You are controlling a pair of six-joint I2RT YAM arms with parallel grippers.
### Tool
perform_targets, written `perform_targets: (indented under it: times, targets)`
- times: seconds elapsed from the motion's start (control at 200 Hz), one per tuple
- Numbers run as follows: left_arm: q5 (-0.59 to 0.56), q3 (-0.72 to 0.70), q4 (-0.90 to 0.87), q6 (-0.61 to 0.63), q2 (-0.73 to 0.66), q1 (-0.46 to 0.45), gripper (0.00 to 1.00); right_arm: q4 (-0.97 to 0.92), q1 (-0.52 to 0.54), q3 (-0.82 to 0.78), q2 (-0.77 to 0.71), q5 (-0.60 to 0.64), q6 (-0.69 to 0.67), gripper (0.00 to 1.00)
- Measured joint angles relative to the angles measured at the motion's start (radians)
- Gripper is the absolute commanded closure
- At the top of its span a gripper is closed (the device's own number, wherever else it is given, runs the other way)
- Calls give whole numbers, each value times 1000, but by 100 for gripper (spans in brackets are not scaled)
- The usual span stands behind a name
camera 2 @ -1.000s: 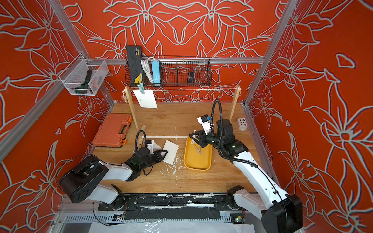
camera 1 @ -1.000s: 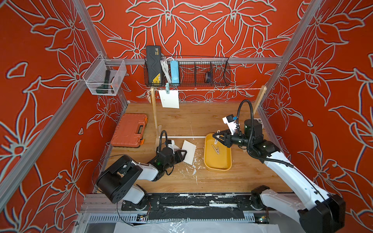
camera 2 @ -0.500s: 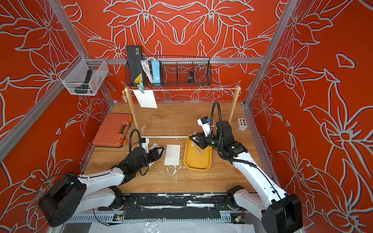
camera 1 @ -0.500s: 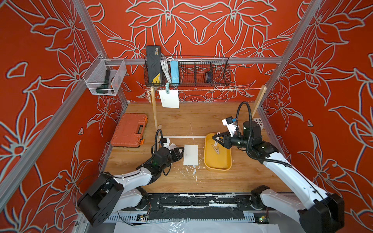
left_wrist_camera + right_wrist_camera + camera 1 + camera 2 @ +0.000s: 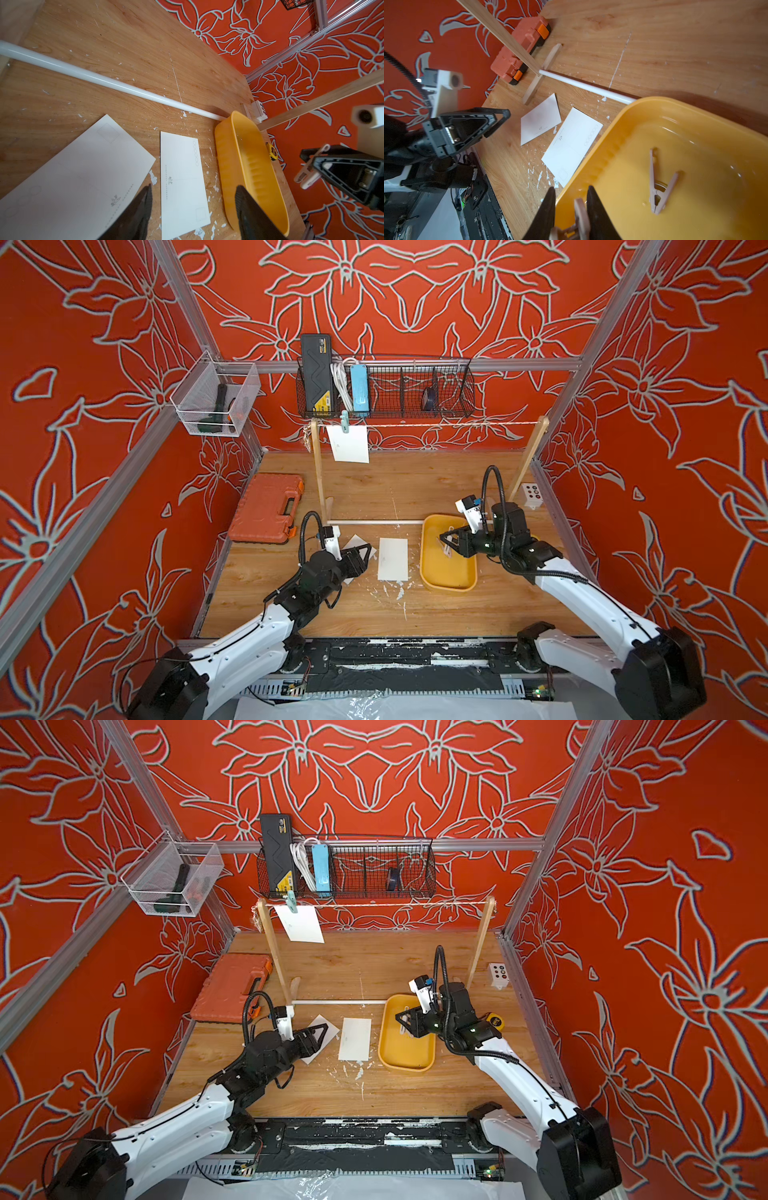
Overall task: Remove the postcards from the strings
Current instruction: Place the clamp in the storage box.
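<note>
This is a robot test booth in a lab: two white robot arms [image 5: 590, 601] are mounted on a black rail [image 5: 415, 653] at the front of a scuffed wooden table [image 5: 415, 485], boxed in by a bare aluminium frame [image 5: 519, 364] carrying red flowered panels [image 5: 415, 290]. A wire basket [image 5: 453, 393] of power gear, an orange tool case [image 5: 268, 508] and a small button box [image 5: 532, 494] sit around it.

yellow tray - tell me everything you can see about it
The yellow tray is an oblong, glossy, plastic-looking dish with rounded corners and low raised walls, faintly ribbed outside. It sits flat on the wooden table, close beside a flat postcard. One beige clothespin lies inside. The right gripper hovers over its rim, shut on a second clothespin. The white rod runs up to its far wall.
</note>
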Motion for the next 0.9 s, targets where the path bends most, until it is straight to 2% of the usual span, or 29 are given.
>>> perform_targets:
  times: [0.195,0.555,0.761,0.901]
  targets:
    - [-13,-9,-26,11,-51,0,36,48,14,-56,73,60,52,74]
    - [-14,-30,-24,10,-50,0,35,130,83,-76,226,150,125,72]
    - [-11,-38,-24,10,-53,0,35,149,106,-76,268,180,141,63]
    - [-11,-38,-18,10,-61,0,35,146,107,-74,270,193,140,46]
